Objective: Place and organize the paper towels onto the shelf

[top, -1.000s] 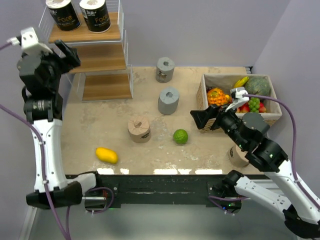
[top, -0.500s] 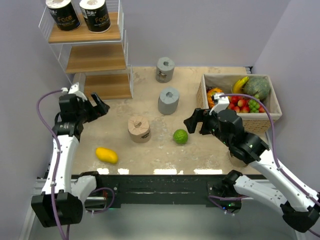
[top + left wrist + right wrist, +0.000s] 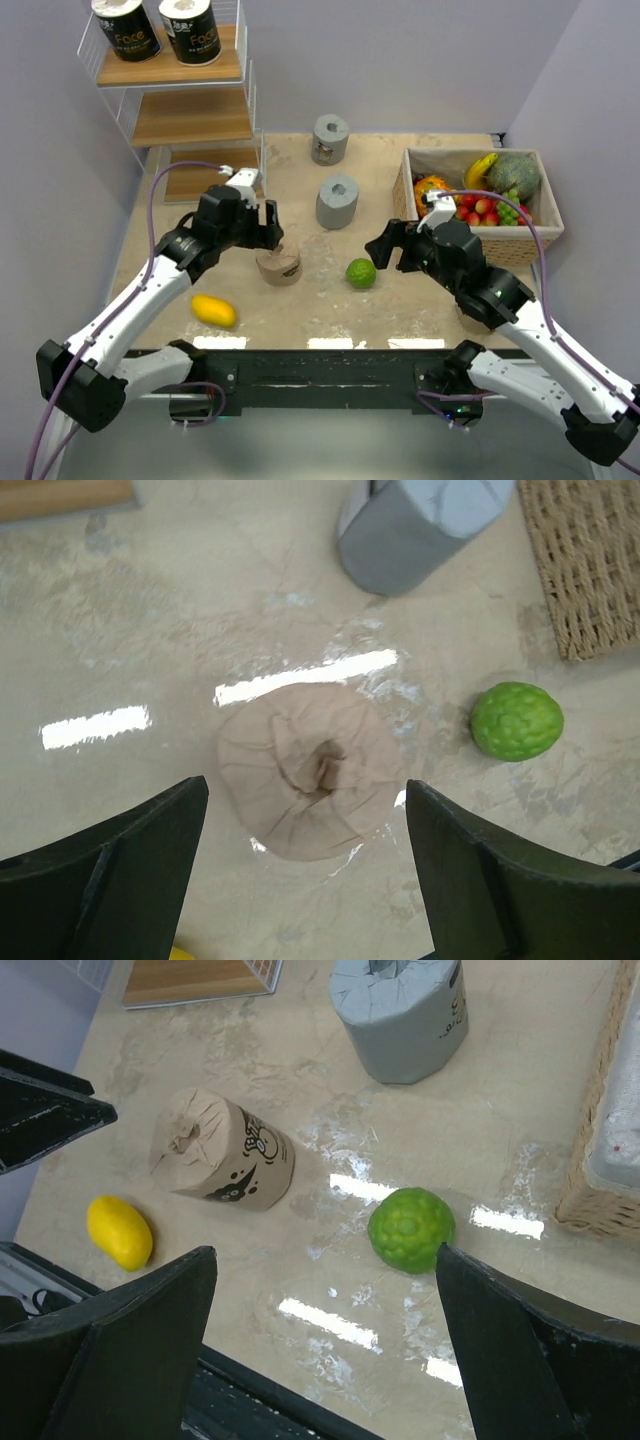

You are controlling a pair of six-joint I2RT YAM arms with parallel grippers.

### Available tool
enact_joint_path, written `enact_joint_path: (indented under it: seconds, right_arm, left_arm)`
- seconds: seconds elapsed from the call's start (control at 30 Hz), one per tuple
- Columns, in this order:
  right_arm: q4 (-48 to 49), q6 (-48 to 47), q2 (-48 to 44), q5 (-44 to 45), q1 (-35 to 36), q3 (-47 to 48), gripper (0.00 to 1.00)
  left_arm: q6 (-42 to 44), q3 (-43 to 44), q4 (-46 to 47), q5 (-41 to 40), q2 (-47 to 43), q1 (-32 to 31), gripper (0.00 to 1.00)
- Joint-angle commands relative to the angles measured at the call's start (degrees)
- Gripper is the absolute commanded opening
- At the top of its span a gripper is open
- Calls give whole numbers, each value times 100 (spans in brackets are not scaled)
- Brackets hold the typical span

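on the table (image 3: 300,305) two grey rolls (image 3: 337,200), two tan rolls (image 3: 283,268); shelf (image 3: 190,115) holds two black rolls (image 3: 190,30); left pincer (image 3: 270,235), right pincer (image 3: 387,247) spread.

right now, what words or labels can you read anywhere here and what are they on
"Face": on the left black-wrapped roll, top board of the shelf.
Too blurred to read: white print on the right black-wrapped roll.
Unreadable: dark print on the side of the tan roll.
Too small to read: side print on the grey roll.

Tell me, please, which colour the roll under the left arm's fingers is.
The paper towel roll is tan, seen best in the left wrist view.
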Motion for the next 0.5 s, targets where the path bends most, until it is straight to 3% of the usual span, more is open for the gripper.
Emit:
enact_joint_path:
  seconds: [0.0, 0.2, 0.33, 0.47]
  right_arm:
    - [368, -68, -264, 44, 8, -118, 95]
    - [640, -24, -466, -184, 17, -277, 95]
    - [702, -6, -554, -263, 25, -312, 95]
    - [790, 3, -581, -316, 17, -382, 95]
  left_arm:
    - [646, 647, -148, -652, 408, -644, 86]
    - [726, 902, -271, -791, 892, -1155, 85]
    - [42, 1034, -613, -1800, 963, -1111, 83]
    - [-285, 991, -720, -1680, 902, -760, 80]
